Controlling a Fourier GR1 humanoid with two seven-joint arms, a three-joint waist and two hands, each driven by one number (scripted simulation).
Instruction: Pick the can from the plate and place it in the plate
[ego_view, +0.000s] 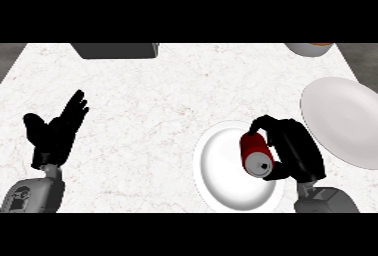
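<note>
Red can (255, 154) sits over the white plate's (221, 172) right side, the right hand (295, 147) curled around it; a second plate (341, 120) lies just right; left hand (55, 131) rests open, fingers up.

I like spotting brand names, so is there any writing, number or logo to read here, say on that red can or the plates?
None can be read.
Can: plain red side, silver top, no label showing.
Both plates: bare white.
Grey box at the counter's far edge: no marks visible.
</note>
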